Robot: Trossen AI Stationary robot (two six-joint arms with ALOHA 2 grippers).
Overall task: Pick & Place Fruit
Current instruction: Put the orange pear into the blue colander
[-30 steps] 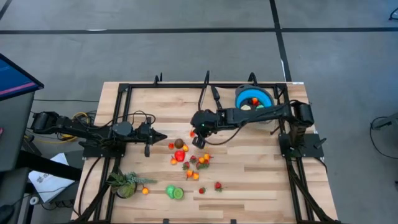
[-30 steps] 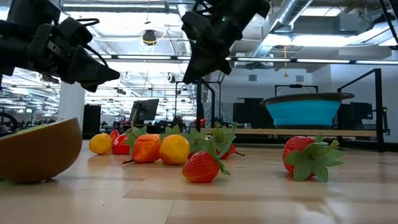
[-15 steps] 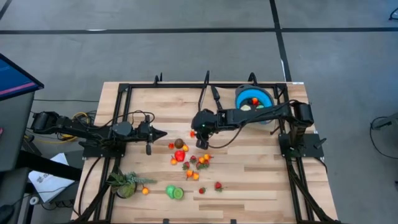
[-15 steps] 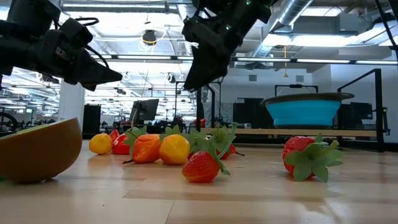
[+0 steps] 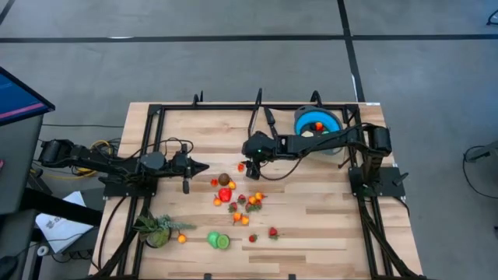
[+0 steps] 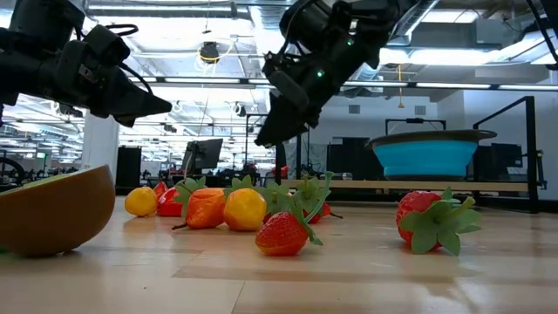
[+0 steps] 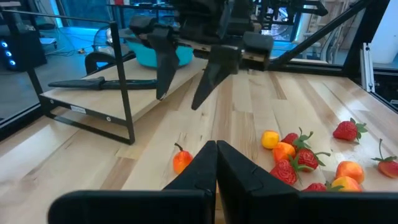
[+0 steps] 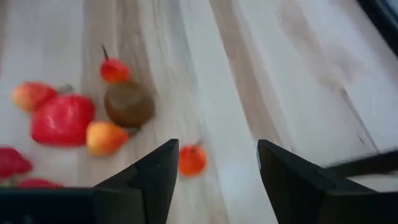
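Above the middle of the table (image 5: 311,225) we are hovering our right gripper (image 5: 250,166), its two fingers spread apart with nothing between them. Just under it, a small orange-red fruit (image 8: 191,160) is lying alone on the wood, a little apart from the main cluster. In the right wrist view it is sitting in the gap between our fingers (image 8: 152,180), so we judge this to be the reach step: we are lining up on that fruit before a grasp.

Our left gripper (image 5: 201,169) is waiting over the table's left half, jaws pressed shut and empty, pointing toward the pile.

Most of the fruit (image 5: 233,201) is lying scattered at the table's centre, reds, oranges and a brown one (image 8: 129,104), with a few more nearer the front edge beside a leafy plant (image 5: 156,230). We are seeing the blue bowl (image 5: 331,119) at the far right corner, already holding a few pieces.

Next, we are needing to drop straight down until the fingers straddle the lone fruit, close gently, lift clear, then swing back over the bowl.
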